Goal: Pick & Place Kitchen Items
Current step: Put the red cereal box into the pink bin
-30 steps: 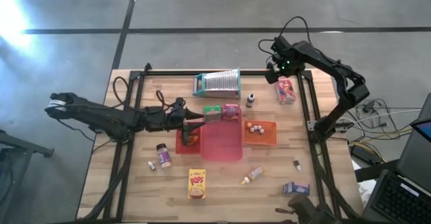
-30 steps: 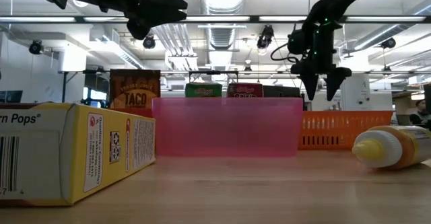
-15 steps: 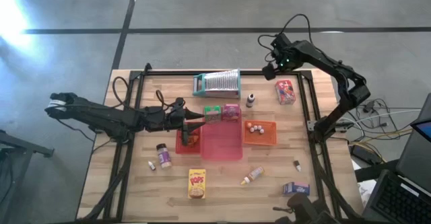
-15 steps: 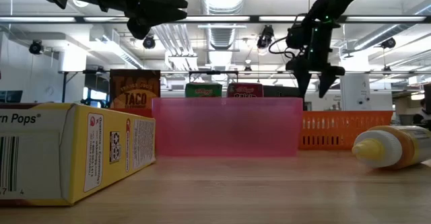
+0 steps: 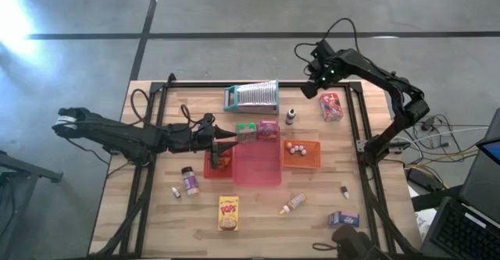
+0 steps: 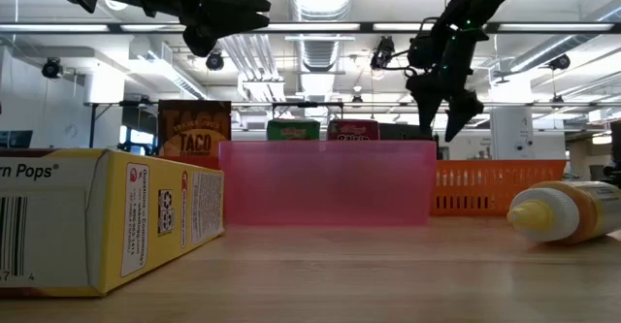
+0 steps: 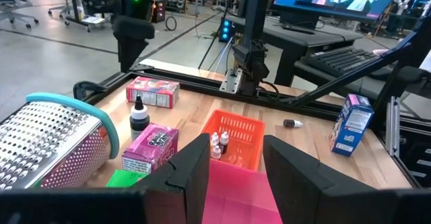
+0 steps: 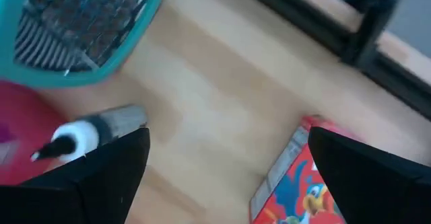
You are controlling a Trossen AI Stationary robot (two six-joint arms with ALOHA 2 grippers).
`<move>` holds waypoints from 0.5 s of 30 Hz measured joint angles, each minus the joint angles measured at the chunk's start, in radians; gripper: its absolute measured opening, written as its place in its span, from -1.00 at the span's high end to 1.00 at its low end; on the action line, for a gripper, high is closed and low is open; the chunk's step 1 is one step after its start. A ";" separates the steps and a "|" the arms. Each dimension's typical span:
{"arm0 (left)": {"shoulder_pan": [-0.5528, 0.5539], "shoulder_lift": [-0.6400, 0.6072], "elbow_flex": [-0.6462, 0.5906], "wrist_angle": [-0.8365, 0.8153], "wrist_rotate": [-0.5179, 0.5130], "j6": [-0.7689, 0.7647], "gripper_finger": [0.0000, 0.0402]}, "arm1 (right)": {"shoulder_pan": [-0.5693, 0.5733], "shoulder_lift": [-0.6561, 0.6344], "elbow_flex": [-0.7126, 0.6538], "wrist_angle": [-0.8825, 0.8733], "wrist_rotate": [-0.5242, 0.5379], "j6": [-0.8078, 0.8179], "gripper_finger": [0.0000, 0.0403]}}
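The wooden table (image 5: 156,213) holds many small groceries. The right end effector (image 5: 314,66) hangs wide open and empty, above the red box (image 5: 331,107), which lies flat just beside it. The box looks light and stiff; grab its two long sides. Its long way points front to back. The left end effector (image 5: 228,143) waits half open over the pink tray (image 5: 258,170).

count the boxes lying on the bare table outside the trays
5: the red box at the far right, green box and pink box behind the pink tray, yellow box near front, blue box front right. More may be hidden.
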 joint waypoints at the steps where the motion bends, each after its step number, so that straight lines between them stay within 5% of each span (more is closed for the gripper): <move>1: 0.000 0.000 0.000 0.000 0.000 0.000 0.28 | -0.001 0.000 -0.001 0.013 0.001 0.009 -0.98; 15: 0.000 0.000 0.000 0.000 0.000 -0.005 0.28 | 0.002 0.000 -0.001 0.104 0.005 0.075 -0.99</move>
